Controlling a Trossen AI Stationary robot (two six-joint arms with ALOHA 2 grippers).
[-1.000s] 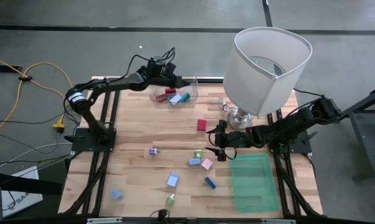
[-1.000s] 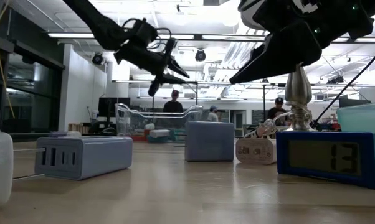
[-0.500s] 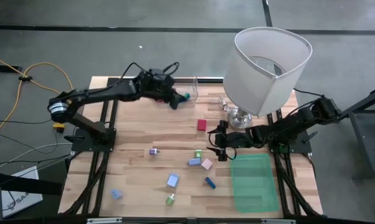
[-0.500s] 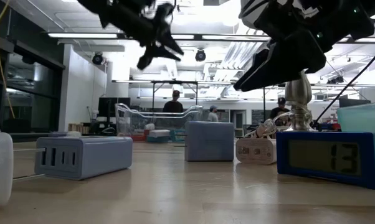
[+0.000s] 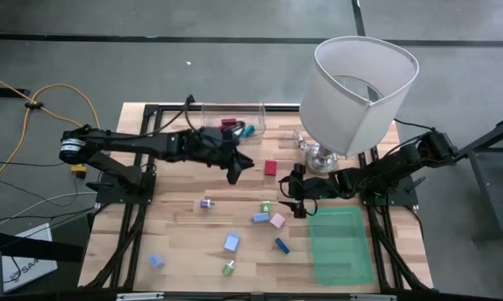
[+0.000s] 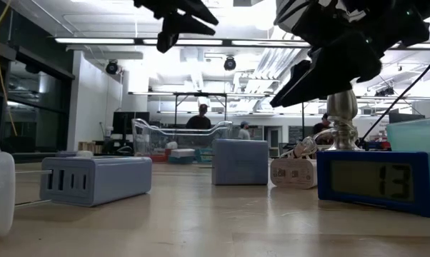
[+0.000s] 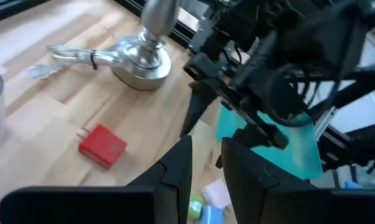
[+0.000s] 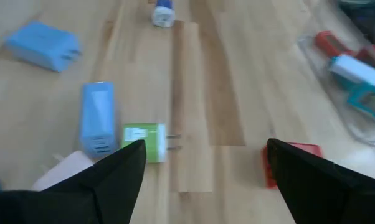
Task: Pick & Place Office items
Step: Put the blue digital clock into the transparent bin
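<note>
Wooden tabletop (image 5: 185, 230): office items (image 5: 260, 219) scattered mid-surface, several in clear bin (image 5: 232, 118). Left gripper (image 5: 237, 170) fingers slightly apart, empty, near red piece (image 5: 271, 168). Right gripper (image 5: 288, 200) fingers apart beside green piece (image 5: 266, 206).

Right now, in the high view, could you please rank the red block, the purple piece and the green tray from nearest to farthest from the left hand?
1. Red block: just right of the left hand.
2. Purple piece: nearer the table's front.
3. Green tray: far right front corner.
</note>
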